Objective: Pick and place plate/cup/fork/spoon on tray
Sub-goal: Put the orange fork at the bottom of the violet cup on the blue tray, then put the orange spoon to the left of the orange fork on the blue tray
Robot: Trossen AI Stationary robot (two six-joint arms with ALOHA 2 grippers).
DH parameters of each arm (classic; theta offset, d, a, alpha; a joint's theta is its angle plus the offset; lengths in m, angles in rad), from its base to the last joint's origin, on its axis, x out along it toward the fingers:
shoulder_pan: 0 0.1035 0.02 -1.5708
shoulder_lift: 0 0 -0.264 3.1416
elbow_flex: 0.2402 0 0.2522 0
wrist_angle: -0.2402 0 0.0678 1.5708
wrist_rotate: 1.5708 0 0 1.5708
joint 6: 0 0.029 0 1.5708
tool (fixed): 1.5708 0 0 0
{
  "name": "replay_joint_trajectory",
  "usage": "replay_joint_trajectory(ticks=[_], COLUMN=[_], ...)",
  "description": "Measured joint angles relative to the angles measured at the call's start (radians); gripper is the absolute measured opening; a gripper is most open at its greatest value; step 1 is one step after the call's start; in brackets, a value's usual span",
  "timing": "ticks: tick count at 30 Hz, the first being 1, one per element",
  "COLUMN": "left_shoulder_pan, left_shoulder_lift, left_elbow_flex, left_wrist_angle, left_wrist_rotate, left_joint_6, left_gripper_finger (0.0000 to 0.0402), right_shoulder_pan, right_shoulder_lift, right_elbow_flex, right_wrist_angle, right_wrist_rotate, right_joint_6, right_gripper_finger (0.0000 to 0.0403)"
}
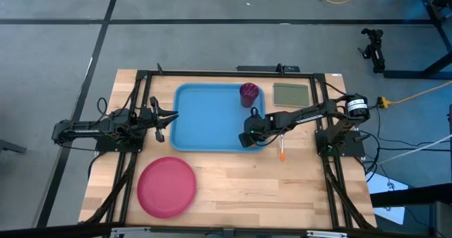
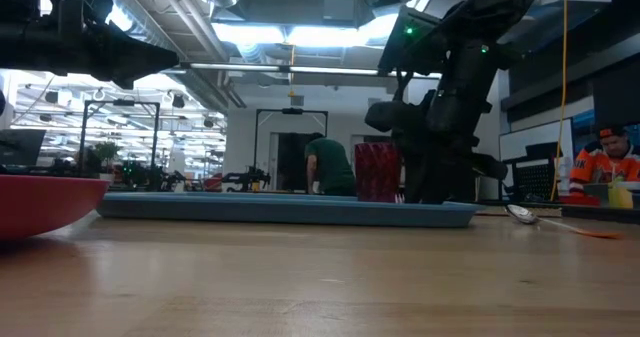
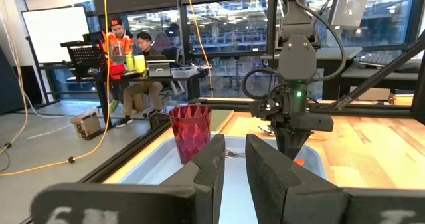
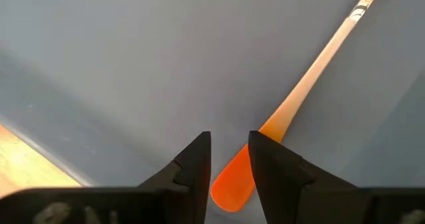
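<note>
Olive-green pad [image 1: 290,94] on table [image 1: 282,188]; 2 seated people [image 3: 129,51] beyond.

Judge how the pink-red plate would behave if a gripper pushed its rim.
The plate probably slides rather than tips: it sits wide and low on smooth wood. It looks plastic, so likely light and stiff. Its upturned rim, seen in the low view, might let fingers get under.

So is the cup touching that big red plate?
Apart. The high view shows the cup standing in the tray, while the plate lies on bare table outside it.

Readable text: "TROSSEN" on the right arm.
Fork handle [image 4: 312,78], beyond the right pincer [image 4: 229,161]: small dark marks near its far end, too small to read.
</note>
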Motion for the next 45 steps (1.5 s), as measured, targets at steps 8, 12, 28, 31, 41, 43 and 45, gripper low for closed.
replay_joint_trajectory(ticks=[8,12,28,31,41,43,45], left_shoulder_pan=[0.000,0.000,0.000,0.000,0.000,0.000,0.000], left_shoulder_lift=[0.000,0.000,0.000,0.000,0.000,0.000,0.000], left_elbow_flex=[0.000,0.000,0.000,0.000,0.000,0.000,0.000], left_wrist_angle=[0.000,0.000,0.000,0.000,0.000,0.000,0.000], left_wrist_rotate=[0.000,0.000,0.000,0.000,0.000,0.000,0.000], left_joint_6=[0.000,0.000,0.000,0.000,0.000,0.000,0.000], left_gripper_finger=[0.0055,0.0055,0.0055,0.0055,0.0055,0.0055,0.0055], right_shoulder_pan=[0.010,0.010,0.090,0.134,0.227,0.228,0.228], right_shoulder_lift=[0.000,-0.004,-0.132,-0.159,-0.168,-0.168,-0.168], right_elbow_flex=[0.000,0.000,0.000,0.000,0.000,-0.001,-0.006], right_wrist_angle=[-0.005,-0.010,-0.221,-0.322,-0.555,-0.569,-0.564], right_wrist_rotate=[0.001,0.006,0.160,0.194,0.211,0.211,0.211], right_joint_6=[0.001,0.004,0.155,0.288,0.596,0.604,0.613], right_gripper_finger=[0.0108,0.0108,0.0108,0.0108,0.0108,0.0108,0.0108])
